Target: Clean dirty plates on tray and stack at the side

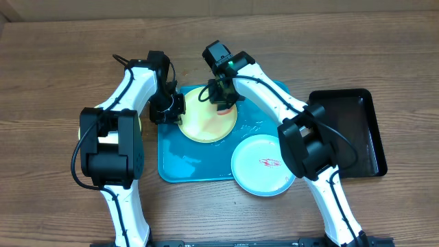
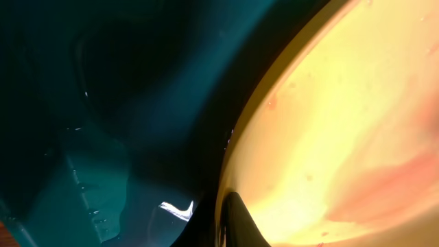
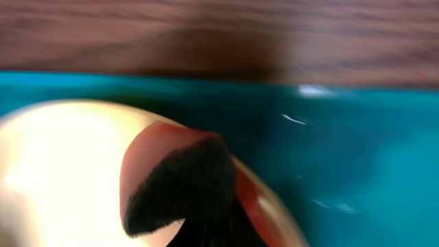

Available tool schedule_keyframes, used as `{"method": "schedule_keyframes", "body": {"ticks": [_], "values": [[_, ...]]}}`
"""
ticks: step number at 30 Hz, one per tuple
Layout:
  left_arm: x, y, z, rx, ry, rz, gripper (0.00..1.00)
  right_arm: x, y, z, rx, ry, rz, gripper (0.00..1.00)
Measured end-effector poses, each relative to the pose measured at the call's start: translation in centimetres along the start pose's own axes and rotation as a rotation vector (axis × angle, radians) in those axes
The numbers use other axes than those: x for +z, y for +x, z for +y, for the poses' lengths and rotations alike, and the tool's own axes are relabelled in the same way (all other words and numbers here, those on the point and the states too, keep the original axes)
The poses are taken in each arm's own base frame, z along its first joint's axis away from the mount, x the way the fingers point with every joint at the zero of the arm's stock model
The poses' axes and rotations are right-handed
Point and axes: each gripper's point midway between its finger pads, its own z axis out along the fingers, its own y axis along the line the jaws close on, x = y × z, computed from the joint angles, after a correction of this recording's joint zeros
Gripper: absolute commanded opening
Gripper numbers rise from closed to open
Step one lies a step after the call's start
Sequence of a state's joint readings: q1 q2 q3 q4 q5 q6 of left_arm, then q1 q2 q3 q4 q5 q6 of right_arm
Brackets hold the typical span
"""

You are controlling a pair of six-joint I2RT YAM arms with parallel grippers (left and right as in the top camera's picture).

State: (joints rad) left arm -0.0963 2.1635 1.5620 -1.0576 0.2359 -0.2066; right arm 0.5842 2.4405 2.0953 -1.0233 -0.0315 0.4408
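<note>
Left gripper [image 1: 169, 108] pinches the round pale yellow plate [image 1: 202, 123] by its rim; only its wrist view shows that. Right gripper [image 1: 223, 94] is over the plate; its jaws are shut.

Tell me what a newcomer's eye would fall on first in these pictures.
Both hands meet at the pale yellow plate at the back of the turquoise tray: the left hand at its left rim, the right hand over its far side. Nearer, a white plate with a red smear overhangs the tray's front right corner.
</note>
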Motion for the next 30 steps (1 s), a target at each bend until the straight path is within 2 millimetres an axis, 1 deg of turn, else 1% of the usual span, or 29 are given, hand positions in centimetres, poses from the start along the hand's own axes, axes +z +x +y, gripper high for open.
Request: {"method": "schedule_keyframes", "body": {"ticks": [2,5,8,10,12,15,18,20,22,23,24,25,26,28,29,30], "values": [[0.0,0.0,0.0,0.000,0.000,0.000,0.04,0.2,0.0,1.5,-0.008,-0.066,0.002,0.04],[0.0,0.0,0.0,0.000,0.000,-0.001,0.04,0.2,0.9,3.1,-0.019,-0.139,0.043,0.04],[0.0,-0.1,0.0,0.001,0.002,-0.005,0.04,0.0,3.0,4.1,-0.049,-0.172,0.121,0.04],[0.0,-0.1,0.0,0.001,0.002,-0.005,0.04,-0.2,4.9,4.1,-0.055,-0.166,0.194,0.04],[0.0,-0.1,-0.1,0.002,0.002,-0.006,0.05,-0.4,6.4,3.8,-0.061,-0.158,0.254,0.04],[-0.1,-0.2,-0.1,0.002,0.002,-0.007,0.04,-0.9,7.8,2.9,-0.077,-0.156,0.331,0.04],[-0.3,-0.3,-0.1,0.008,0.001,-0.018,0.04,-1.5,8.1,1.6,-0.069,-0.157,0.371,0.04],[-0.6,-0.6,-0.1,0.019,-0.009,-0.038,0.04,-2.1,7.3,0.7,-0.054,-0.163,0.358,0.04],[-1.1,-0.9,0.2,0.033,-0.030,-0.065,0.04,-3.4,5.9,-0.1,-0.037,-0.178,0.321,0.04],[-1.5,-1.0,0.3,0.038,-0.042,-0.077,0.04,-4.3,5.2,-0.5,-0.029,-0.187,0.298,0.04],[-2.1,-0.9,0.5,0.043,-0.056,-0.092,0.04,-5.7,4.3,-0.9,-0.021,-0.199,0.263,0.04],[-2.8,-0.9,0.6,0.049,-0.071,-0.109,0.04,-7.3,3.3,-1.3,-0.014,-0.213,0.222,0.04],[-3.9,-0.9,0.6,0.056,-0.089,-0.137,0.04,-9.9,1.9,-1.9,-0.004,-0.233,0.158,0.04],[-6.0,-1.0,0.6,0.066,-0.117,-0.194,0.04,-13.4,0.5,-2.8,0.010,-0.257,0.078,0.04],[-7.2,-1.0,0.5,0.075,-0.132,-0.226,0.04,-16.2,-0.4,-3.6,0.020,-0.272,0.014,0.04],[-8.3,-0.9,0.4,0.083,-0.147,-0.256,0.04,-18.1,-0.9,-4.2,0.028,-0.281,-0.029,0.04]]}}
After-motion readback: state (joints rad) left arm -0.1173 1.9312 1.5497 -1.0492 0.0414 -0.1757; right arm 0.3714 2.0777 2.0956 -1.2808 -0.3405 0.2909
